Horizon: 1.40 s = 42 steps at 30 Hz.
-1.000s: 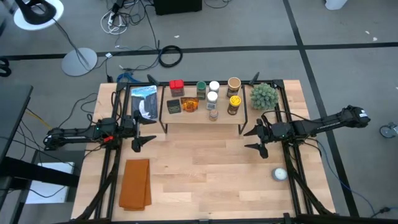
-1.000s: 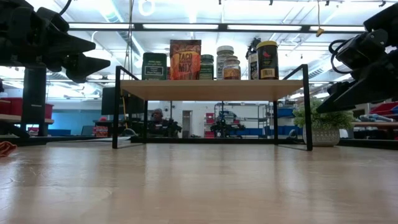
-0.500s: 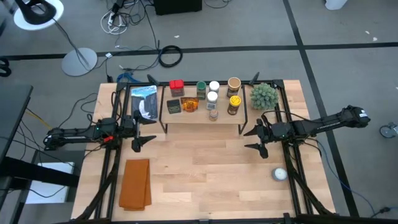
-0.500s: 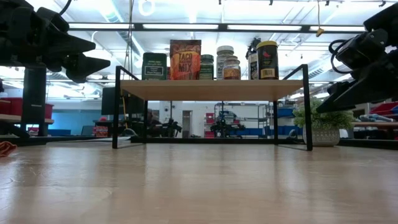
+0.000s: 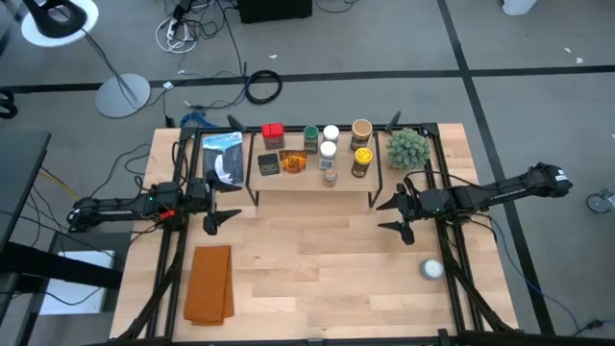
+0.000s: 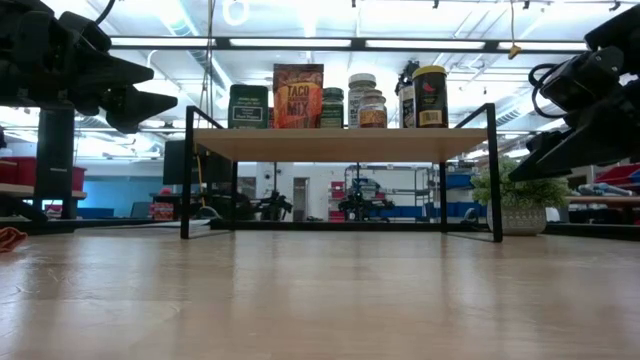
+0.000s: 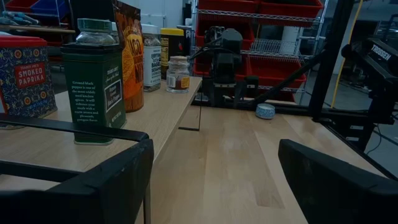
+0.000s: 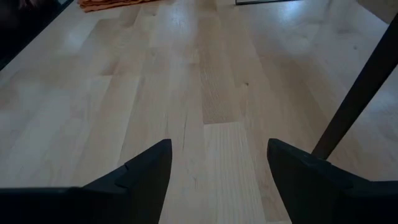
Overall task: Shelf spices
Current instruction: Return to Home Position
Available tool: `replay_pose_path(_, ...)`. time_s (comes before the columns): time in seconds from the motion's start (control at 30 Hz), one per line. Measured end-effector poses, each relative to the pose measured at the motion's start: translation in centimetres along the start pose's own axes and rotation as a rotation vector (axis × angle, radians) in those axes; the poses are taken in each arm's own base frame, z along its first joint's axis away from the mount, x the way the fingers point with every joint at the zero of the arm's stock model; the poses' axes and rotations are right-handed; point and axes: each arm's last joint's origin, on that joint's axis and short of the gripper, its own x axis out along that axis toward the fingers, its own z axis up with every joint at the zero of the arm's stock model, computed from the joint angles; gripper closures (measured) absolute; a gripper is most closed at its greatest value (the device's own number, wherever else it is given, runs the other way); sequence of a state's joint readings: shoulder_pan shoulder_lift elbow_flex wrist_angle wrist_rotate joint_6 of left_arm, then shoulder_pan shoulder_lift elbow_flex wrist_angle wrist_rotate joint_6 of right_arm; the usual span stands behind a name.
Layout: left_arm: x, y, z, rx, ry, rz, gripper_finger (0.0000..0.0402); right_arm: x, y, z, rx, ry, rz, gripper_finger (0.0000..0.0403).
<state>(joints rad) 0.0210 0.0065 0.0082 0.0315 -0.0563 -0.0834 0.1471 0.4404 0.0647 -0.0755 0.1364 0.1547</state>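
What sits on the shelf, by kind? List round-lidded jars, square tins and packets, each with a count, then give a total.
Round-lidded jars: 6
Square tins: 2
Packets: 1
Total on the shelf: 9

Light-wood table (image 5: 317, 279), centre of the high view. On it: shelf (image 5: 298, 185), upper centre; green plant ball (image 5: 406, 147) just right of it; dark printed packet (image 5: 224, 157) just left; orange cloth (image 5: 209, 284), lower left; white round object (image 5: 431, 270), lower right. On the shelf: spices (image 5: 328, 150), including red tin (image 5: 273, 134), dark box (image 5: 268, 164), yellow-lidded jar (image 5: 361, 157)
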Motion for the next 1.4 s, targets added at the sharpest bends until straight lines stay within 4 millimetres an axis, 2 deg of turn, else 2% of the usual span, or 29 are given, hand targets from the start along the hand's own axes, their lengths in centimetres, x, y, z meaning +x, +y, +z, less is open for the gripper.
replay_pose_path(1.4,0.0,0.0,0.0,0.0,0.0,0.0,0.005,0.0,0.0,0.0,0.0,0.0,0.001,0.0142)
